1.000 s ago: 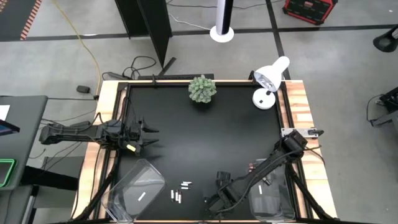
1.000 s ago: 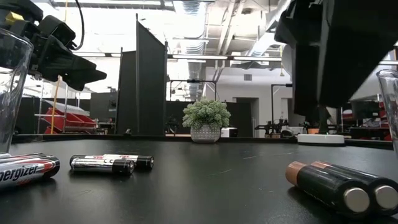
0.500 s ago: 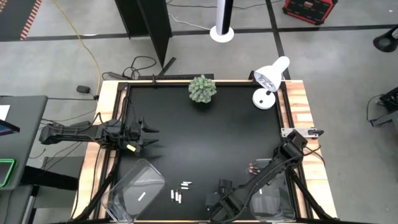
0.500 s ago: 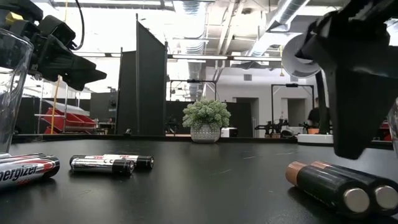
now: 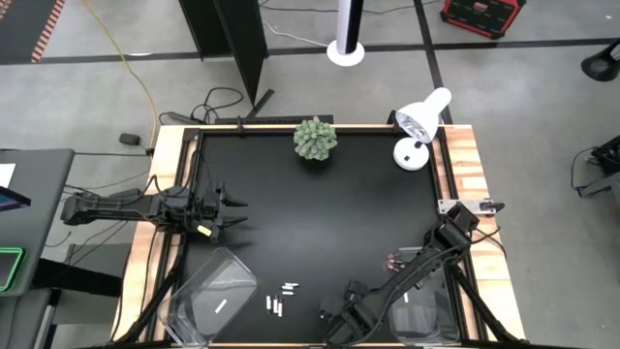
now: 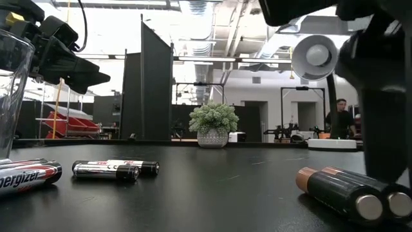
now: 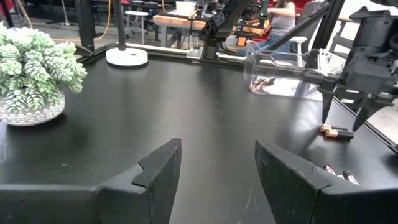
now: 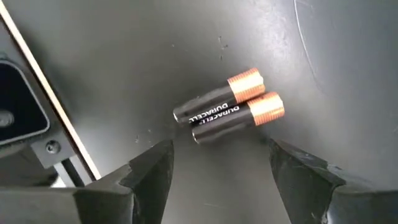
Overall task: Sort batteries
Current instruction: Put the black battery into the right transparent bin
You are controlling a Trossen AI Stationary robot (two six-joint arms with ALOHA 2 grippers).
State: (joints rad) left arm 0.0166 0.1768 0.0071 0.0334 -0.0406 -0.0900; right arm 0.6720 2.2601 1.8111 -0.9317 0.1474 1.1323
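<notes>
Right gripper: I have my right gripper [image 8: 217, 171] hanging over the near edge of the table, at about 5 o'clock from the table's middle; its fingers [image 8: 146, 168] are spread wide with nothing between them.
Dark pair: two dark batteries with copper ends [image 8: 229, 113] lie side by side, touching, directly under that gripper, on the bare mat. In the low view I see the same pair [image 6: 351, 193] at the right, flat ends toward the camera.
Right arm: it reaches from the table's right side down toward 6 o'clock [image 5: 407, 281].
Right bin: a clear bin [image 5: 438, 315] sits at about 4 o'clock, just beside the arm; the left wrist view shows a few small pieces lying in it [image 7: 264, 83].
Light batteries: a small scatter of white/silver batteries [image 5: 281, 299] lies at about 7 o'clock, well apart from the dark pair. In the low view some [image 6: 114, 169] lie flat at the left.
Left bin: a second clear bin [image 5: 199, 281] at 8 o'clock holds one white battery [image 5: 221, 304].
Left gripper: my left gripper [image 5: 232, 211] waits at 9 o'clock above the mat, fingers [image 7: 158, 174] parted, carrying nothing.
Far edge: a potted plant [image 5: 316, 138] at 12 o'clock, a white lamp [image 5: 421, 121] at about 1 o'clock.
</notes>
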